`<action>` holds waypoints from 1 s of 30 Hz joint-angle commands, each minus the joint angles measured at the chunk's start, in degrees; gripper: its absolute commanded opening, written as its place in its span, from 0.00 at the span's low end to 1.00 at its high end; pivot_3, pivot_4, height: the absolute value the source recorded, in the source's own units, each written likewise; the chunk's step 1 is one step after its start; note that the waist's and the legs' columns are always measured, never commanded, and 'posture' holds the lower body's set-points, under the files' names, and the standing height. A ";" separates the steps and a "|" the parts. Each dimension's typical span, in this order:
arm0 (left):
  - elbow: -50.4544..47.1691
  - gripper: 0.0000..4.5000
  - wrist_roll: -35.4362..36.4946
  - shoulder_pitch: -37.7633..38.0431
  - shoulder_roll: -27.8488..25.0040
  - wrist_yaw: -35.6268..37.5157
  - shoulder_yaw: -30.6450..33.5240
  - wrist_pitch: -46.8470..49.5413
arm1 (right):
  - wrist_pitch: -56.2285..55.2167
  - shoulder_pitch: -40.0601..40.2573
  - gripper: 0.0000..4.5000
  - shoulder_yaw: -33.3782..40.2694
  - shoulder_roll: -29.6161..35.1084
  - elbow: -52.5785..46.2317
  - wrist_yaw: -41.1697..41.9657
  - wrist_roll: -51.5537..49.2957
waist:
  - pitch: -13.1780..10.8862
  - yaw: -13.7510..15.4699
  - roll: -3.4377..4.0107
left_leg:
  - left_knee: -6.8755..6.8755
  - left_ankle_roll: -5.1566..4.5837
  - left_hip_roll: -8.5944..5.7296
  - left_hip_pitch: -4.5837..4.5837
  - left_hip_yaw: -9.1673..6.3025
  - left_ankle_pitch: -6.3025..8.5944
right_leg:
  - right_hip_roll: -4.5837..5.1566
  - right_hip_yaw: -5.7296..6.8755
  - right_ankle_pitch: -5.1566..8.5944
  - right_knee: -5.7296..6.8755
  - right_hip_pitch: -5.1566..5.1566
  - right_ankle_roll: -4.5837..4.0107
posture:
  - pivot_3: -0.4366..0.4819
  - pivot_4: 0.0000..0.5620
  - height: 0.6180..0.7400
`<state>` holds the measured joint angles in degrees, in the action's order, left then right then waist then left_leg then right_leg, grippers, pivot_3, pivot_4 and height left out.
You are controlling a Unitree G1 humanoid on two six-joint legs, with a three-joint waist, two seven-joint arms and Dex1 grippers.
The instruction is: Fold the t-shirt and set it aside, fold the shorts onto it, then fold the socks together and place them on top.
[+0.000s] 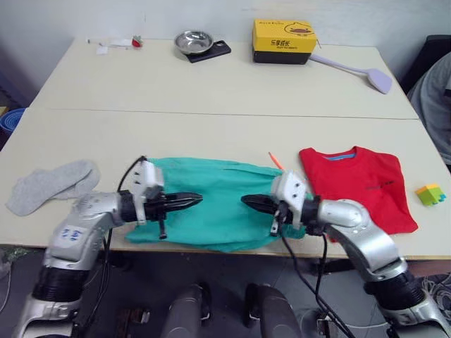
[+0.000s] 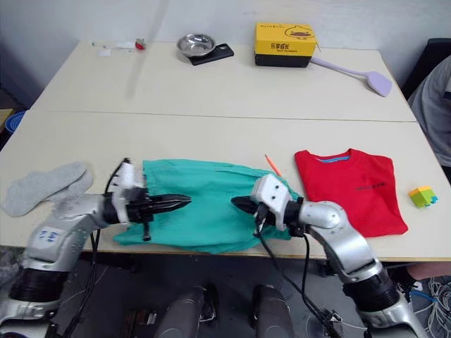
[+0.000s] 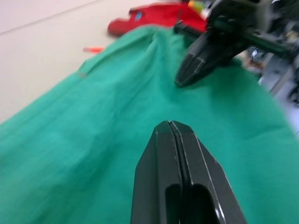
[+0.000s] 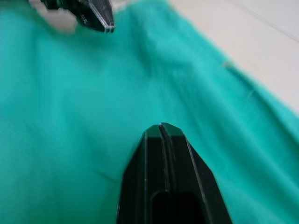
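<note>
Beige bench (image 1: 211, 91) is carrying teal-green fabric shorts (image 1: 211, 204) at its near edge, a folded red cotton t-shirt (image 1: 359, 186) to their right and grey knit socks (image 1: 49, 184) far left. My left pincer (image 1: 192, 200) and right pincer (image 1: 250, 201) are hovering over the shorts, tips facing, both pressed together, empty.

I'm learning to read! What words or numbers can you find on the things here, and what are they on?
Yellow box: dark print and a drawing on its top, and lettering on its front side, all too small to read.
T-shirt: a small dark chest print, too small to read.
My left arm: blue characters on a white label, too small to read.
</note>
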<state>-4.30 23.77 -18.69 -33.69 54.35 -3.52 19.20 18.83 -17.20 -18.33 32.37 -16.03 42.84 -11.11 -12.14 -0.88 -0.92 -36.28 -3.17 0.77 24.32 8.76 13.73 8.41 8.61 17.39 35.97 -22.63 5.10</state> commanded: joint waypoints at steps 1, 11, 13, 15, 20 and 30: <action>5.90 0.00 -5.98 -2.64 3.96 -7.68 -0.18 -4.04 | -2.82 0.85 0.00 -0.36 -0.71 1.77 -3.26 5.32 | 0.00 0.36 -0.01 | -0.03 -0.01 0.01 0.00 -0.02 -0.01 | 0.01 0.00 -0.01 0.02 0.01 0.00 | 0.48 0.27 1.00; 21.44 0.00 -11.92 -3.54 10.30 -19.87 4.02 -10.14 | -10.20 5.67 0.00 13.52 5.84 8.71 -2.04 4.21 | 0.35 0.84 -0.09 | -0.09 -0.15 0.03 -0.19 -0.11 -0.02 | 0.03 0.06 -0.05 0.04 0.24 0.01 | 0.48 0.27 1.00; 20.92 0.00 -12.01 -2.44 9.63 -19.25 4.20 -10.53 | -11.52 5.72 0.00 16.34 6.02 11.13 -2.72 3.69 | 0.49 0.62 0.00 | -0.08 -0.14 0.03 -0.21 -0.13 -0.01 | 0.03 0.08 -0.05 0.04 0.26 0.02 | 0.48 0.27 1.00; 20.24 0.00 -11.31 -1.54 8.97 -17.88 4.83 -11.88 | -13.76 5.22 0.00 17.85 6.47 13.84 -3.18 4.68 | 0.60 0.44 0.11 | -0.07 -0.13 0.06 -0.25 -0.12 -0.02 | -0.01 0.06 -0.05 0.05 0.26 0.01 | 0.48 0.27 1.00; 15.26 0.00 -2.85 -1.33 9.70 -7.20 7.48 -16.75 | -13.76 1.86 0.00 20.38 0.78 11.21 -1.49 -4.09 | 0.68 0.13 0.25 | -0.06 -0.12 0.09 -0.24 -0.12 -0.06 | -0.03 0.07 -0.05 0.06 0.22 0.01 | 0.48 0.27 1.00; 15.20 0.00 -4.05 -10.72 11.11 -3.22 3.70 -14.68 | -4.88 -7.90 0.00 7.60 -5.51 12.61 -2.71 2.86 | 0.68 0.70 0.26 | -0.13 -0.29 0.06 -0.11 -0.22 -0.13 | 0.01 0.17 -0.06 0.02 0.22 0.00 | 0.48 0.27 1.00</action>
<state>10.33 21.11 -28.00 -23.16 51.69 1.25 4.93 13.97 -23.95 -9.56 27.04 -4.12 41.63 -11.18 -11.46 -0.18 -0.67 -36.41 -3.48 0.81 24.24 8.56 13.58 8.42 8.80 17.33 35.99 -22.43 5.09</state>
